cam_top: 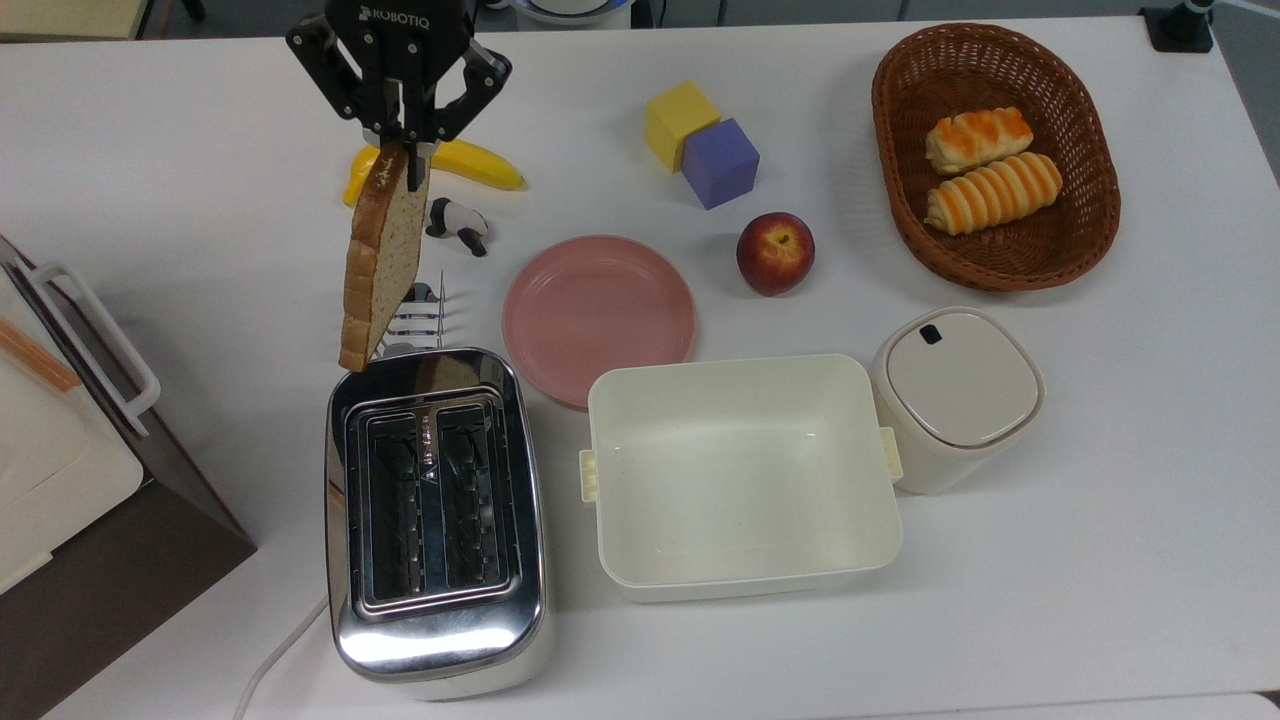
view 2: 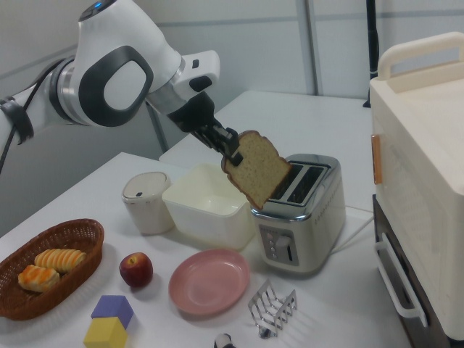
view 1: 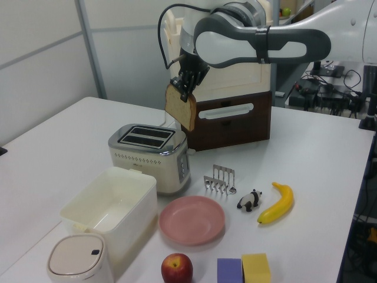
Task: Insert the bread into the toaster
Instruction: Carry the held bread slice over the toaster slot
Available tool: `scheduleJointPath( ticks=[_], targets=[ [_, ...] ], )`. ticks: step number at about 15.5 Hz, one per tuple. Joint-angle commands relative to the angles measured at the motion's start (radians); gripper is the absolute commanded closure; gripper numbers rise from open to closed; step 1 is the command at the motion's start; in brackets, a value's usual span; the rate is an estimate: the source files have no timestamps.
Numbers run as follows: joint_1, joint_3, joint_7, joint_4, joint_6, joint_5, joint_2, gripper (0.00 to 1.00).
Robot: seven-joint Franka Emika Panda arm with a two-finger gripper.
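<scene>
The bread [cam_top: 378, 260], a flat speckled slice with a dark crust, hangs tilted in the air, pinched at its upper edge by the gripper [cam_top: 404, 152], whose fingers are pressed onto the slice. In the top view its lower end hangs near the toaster's [cam_top: 435, 518] far edge, above the wire rack [cam_top: 418, 315]. The shiny chrome toaster stands with both slots open and unblocked. Just beside it sit a cream tub [cam_top: 742, 475] and a pink plate [cam_top: 598, 315].
</scene>
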State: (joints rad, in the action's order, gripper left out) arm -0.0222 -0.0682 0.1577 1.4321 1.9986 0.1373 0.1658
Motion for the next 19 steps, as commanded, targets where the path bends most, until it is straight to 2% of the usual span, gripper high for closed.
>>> scheduleJointPath(
  ticks=[1,5,8,12,19],
  targets=[
    [-0.008,-0.005,-0.038,-0.056,-0.02,-0.022,0.035,1.0],
    [-0.022,-0.001,-0.041,-0.084,-0.034,-0.022,0.05,1.0],
    [-0.039,-0.002,-0.046,-0.176,-0.081,-0.041,0.109,1.0],
    [-0.08,-0.01,-0.047,-0.191,-0.081,-0.042,0.156,1.0],
    [-0.094,-0.025,-0.047,-0.251,-0.072,-0.056,0.213,1.0]
  ],
)
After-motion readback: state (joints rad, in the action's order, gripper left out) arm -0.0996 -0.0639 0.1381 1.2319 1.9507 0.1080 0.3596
